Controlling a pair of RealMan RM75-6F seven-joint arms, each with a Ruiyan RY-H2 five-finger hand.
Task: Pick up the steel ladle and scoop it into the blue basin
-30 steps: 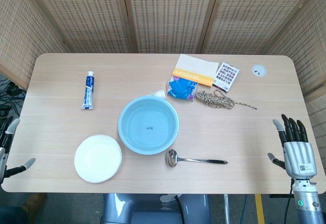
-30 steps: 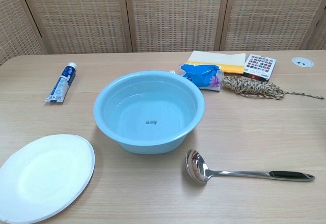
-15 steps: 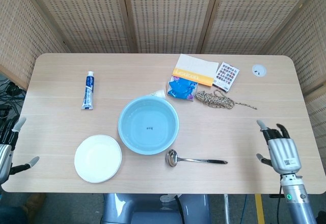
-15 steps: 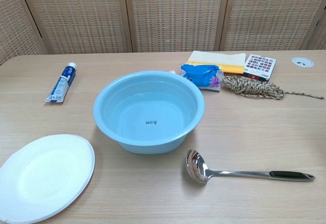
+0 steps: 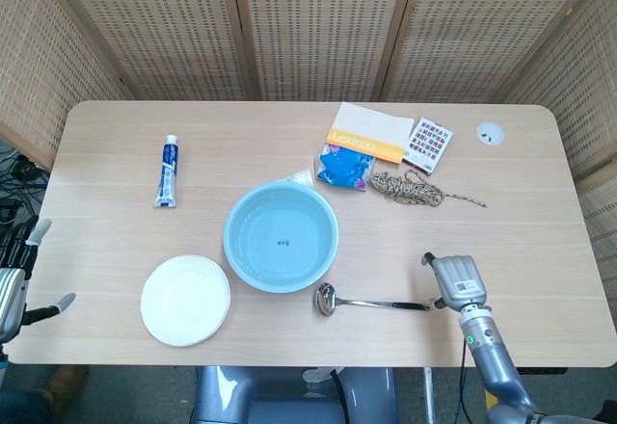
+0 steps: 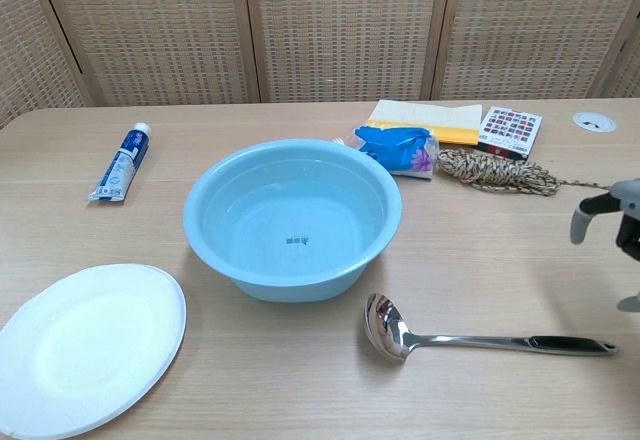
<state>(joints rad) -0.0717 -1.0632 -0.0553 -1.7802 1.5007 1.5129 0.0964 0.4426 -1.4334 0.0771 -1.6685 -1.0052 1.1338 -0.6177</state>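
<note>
1. Right hand (image 5: 456, 279) hangs over the table (image 5: 116, 154) just beside the dark grip end of the ladle (image 5: 371, 303), not touching it as far as the head view shows. It holds nothing. A thumb-like finger (image 6: 590, 212) sticks out in the chest view, but whether the rest are spread or curled cannot be told.
2. Left hand (image 5: 12, 284) sits at the left table edge, well apart from every object, fingers apart and empty.
3. Ladle position: flat on the table, bowl up, its bowl end just in front of the basin (image 5: 281, 236) and its handle pointing toward the right hand.
4. Basin: stands mid-table and seems to hold clear water; a small dark mark shows at its bottom.
5. Progress (judgement): only the approach is under way. Grasping the handle, lifting, carrying the ladle over the rim and scooping are all left to do.
6. Other items: plate (image 5: 185, 300) left of the basin, a tube (image 5: 168, 171) behind it, and a blue packet (image 5: 344, 166), booklet (image 5: 369, 133), card (image 5: 428, 144) and twine (image 5: 410, 189) toward the far right.
7. Hard to read: the chest view cuts the right hand off at the frame edge; the head view shows only its back, hiding the fingertips; the left hand is partly out of frame.
</note>
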